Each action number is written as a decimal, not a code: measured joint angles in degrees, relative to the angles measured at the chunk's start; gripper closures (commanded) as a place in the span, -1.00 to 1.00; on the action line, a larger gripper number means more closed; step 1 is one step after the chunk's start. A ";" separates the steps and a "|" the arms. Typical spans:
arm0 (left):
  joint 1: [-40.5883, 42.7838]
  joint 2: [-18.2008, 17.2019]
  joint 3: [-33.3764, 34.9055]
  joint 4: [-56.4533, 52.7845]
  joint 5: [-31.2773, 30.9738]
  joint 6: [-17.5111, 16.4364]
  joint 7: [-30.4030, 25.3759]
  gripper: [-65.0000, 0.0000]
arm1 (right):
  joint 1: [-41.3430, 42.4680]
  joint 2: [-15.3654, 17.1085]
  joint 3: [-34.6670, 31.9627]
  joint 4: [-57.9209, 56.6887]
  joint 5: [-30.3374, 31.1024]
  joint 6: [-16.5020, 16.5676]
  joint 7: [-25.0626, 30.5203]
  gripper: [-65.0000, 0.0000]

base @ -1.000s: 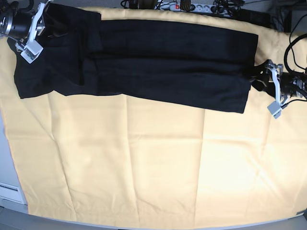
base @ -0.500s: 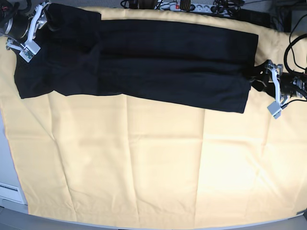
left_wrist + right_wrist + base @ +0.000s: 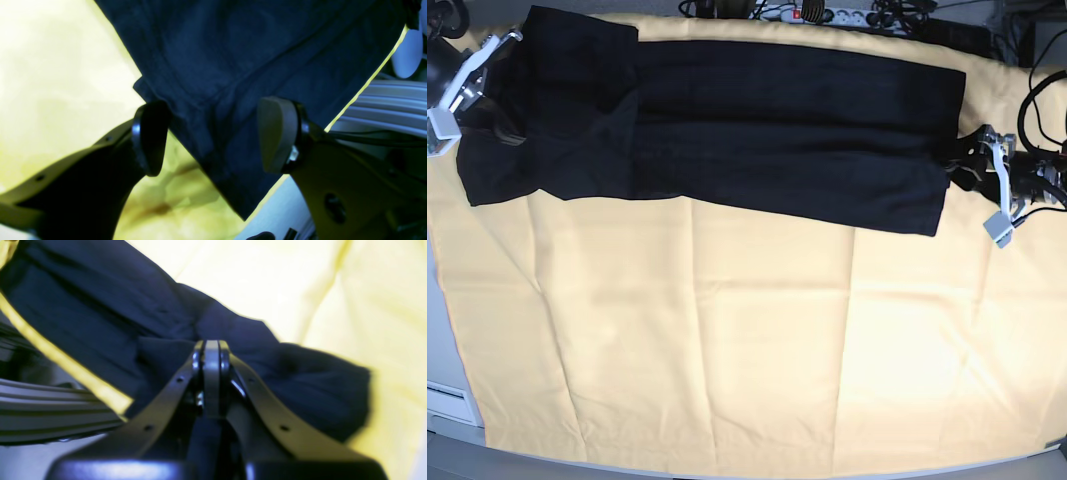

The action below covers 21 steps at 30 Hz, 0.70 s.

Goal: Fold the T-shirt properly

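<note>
The yellow cloth covers the whole surface, and the T-shirt lies along its far side as a long dark band, already folded lengthwise.

Your right hand is at the sleeve end; its jaws are pressed together, with no fabric between them, well above the T-shirt. Your left hand is at the hem end, partly open, with the hem corner lying between the two fingers but not clamped.

The risk, I think, is this: if you lift on the right side only, the thin fabric will drag and the lengthwise fold can open. If the left hand closes too low, it may also catch the yellow cloth under the hem.

In the base view the right hand is partly cut off by the picture edge.
</note>
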 measured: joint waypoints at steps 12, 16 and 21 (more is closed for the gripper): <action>-2.84 0.35 -2.29 -0.02 0.66 -1.20 -0.24 -0.34 | 9.03 -2.84 -18.38 -26.01 -15.30 0.00 7.41 1.00; -3.02 1.29 -7.98 0.00 0.42 -1.18 -1.20 -0.34 | 9.22 -2.84 -18.75 -30.53 -20.09 0.00 6.95 1.00; -3.04 3.39 -19.82 0.00 4.52 2.25 -1.51 -0.34 | 9.38 -2.84 -18.75 -31.69 -20.90 0.00 7.52 1.00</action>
